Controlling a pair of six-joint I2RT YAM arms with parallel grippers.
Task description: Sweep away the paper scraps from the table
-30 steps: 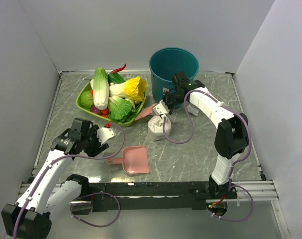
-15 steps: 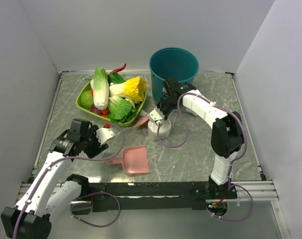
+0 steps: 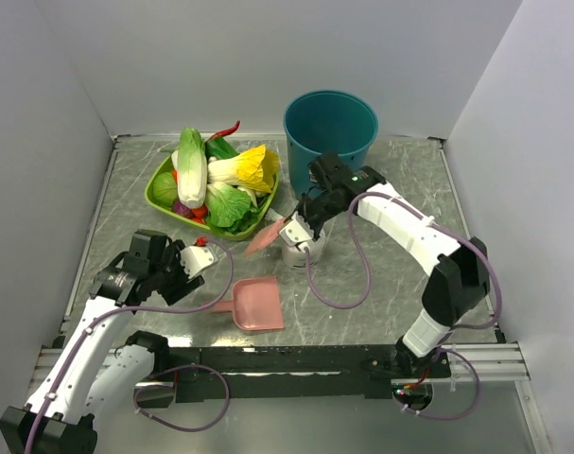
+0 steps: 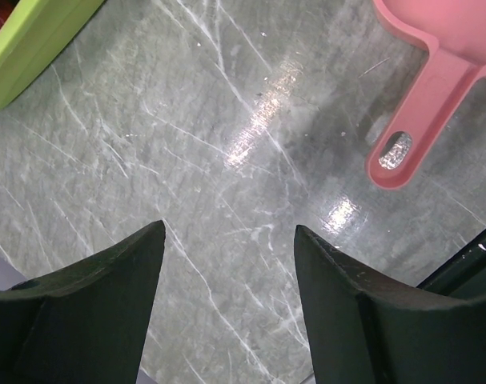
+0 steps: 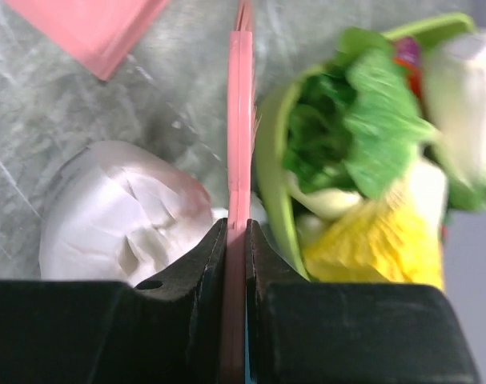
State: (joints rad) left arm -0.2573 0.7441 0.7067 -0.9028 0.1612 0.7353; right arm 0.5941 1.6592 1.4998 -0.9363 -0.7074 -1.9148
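Elbow [image 3: 457, 279] swung outward; right hand [image 5: 236, 232], wrist view shows, clamps pink brush [image 5: 241, 120]; left hand [image 4: 228, 232] wide.

There were one teal plastic bucket [image 3: 308, 142], one lime-green vegetable tray [image 3: 158, 195], one pink plastic dustpan [image 3: 256, 305], one flat pink sweeper [image 3: 266, 236], one white tissue roll [image 3: 296, 249].

Since the prior frames: right gripper [image 3: 299, 227], clamped on the thin pink tool [image 3: 265, 236], has come away from the teal bucket [image 3: 331, 123] toward near-left and now sits over the white tissue roll [image 3: 303, 252]. The tool's tip has moved to the near corner of the green tray [image 3: 152, 192]. The right elbow [image 3: 454, 284] swung outward and nearer; left gripper [image 3: 194, 260] shifted slightly near-left.
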